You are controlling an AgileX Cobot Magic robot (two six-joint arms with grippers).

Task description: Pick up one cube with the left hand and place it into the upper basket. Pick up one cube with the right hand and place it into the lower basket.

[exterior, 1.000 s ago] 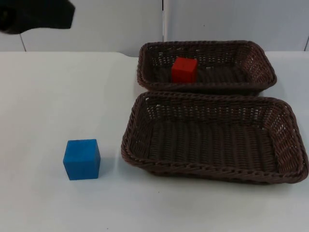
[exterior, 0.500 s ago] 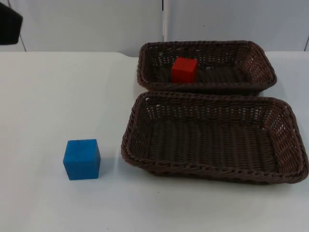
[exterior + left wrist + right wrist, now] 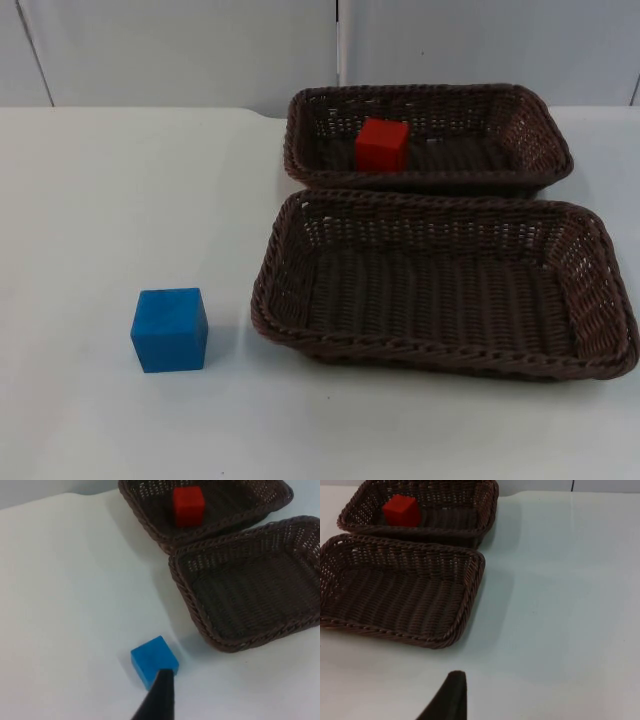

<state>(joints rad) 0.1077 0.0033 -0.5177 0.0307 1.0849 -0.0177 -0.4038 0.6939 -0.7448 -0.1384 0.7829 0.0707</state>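
We see the red cube point(image 3: 381, 145) lying inside the upper basket point(image 3: 548, 130), toward its left end and close to the wall it shares with the lower basket point(image 3: 600, 290). We judge that the left-hand half of the task is done, since a cube sits where that half asks for one. The lower basket holds nothing, and the blue cube point(image 3: 169, 329) rests on the white counter point(image 3: 120, 200) to the left of that basket, near its left rim but apart from it, so it is the cube left for the right hand to fetch and drop in. The two baskets sit side by side, rims touching or nearly so; we cannot tell which.

The left hand point(image 3: 159, 700) is raised above the counter, its camera looking down past one black fingertip that overlaps the blue cube's near edge in that view. We cannot tell whether this hand is open or closed. The right hand point(image 3: 450, 697) hangs over bare counter on the far side of the baskets from the blue cube, one fingertip showing; again we cannot tell its state. To reach the blue cube it would have to get past the lower basket, which we judge the awkward part of what remains.
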